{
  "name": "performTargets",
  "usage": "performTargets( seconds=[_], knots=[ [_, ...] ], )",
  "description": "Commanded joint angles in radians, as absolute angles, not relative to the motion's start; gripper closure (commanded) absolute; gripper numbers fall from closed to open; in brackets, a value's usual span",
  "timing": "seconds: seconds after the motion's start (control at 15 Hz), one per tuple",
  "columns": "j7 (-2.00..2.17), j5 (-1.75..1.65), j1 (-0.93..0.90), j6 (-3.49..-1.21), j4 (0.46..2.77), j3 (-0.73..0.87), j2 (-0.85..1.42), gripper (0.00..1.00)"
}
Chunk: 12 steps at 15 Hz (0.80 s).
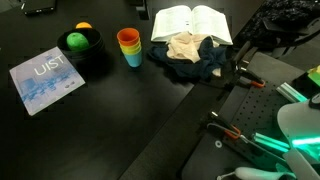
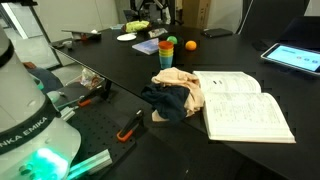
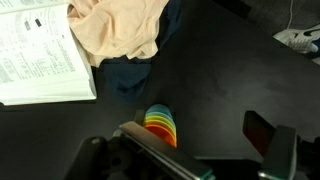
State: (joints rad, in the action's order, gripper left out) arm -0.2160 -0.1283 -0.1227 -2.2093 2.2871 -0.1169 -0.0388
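In the wrist view my gripper [image 3: 200,140] is open and empty, above the black table. A stack of rainbow-coloured cups [image 3: 161,124] stands just beside its left finger; the stack shows in both exterior views [image 1: 129,45] [image 2: 166,52]. Beyond lie a beige cloth [image 3: 115,30] on a dark blue cloth [image 3: 130,75] and an open book [image 3: 40,55]. The gripper itself shows in exterior view 2, near the top middle, but not in exterior view 1.
A black bowl [image 1: 80,45] holds a green fruit, with an orange one beside it. A blue UIST booklet [image 1: 45,78] lies near the bowl. Orange-handled tools [image 2: 130,125] lie on the perforated plate by the robot base [image 2: 25,110]. Black cables [image 1: 285,30] are piled at the back.
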Motion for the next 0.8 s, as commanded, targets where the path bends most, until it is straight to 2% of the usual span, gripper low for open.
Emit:
performTargets(
  seconds=[0.0, 0.4, 0.73],
  knots=[
    [-0.22, -0.132, -0.124, -2.323, 2.309, -0.118, -0.023, 0.0],
    [-0.246, -0.145, -0.121, -2.662, 2.318, -0.122, 0.147, 0.0],
    [-0.287, -0.173, -0.105, -2.733, 2.24, -0.118, 0.294, 0.0]
  ],
)
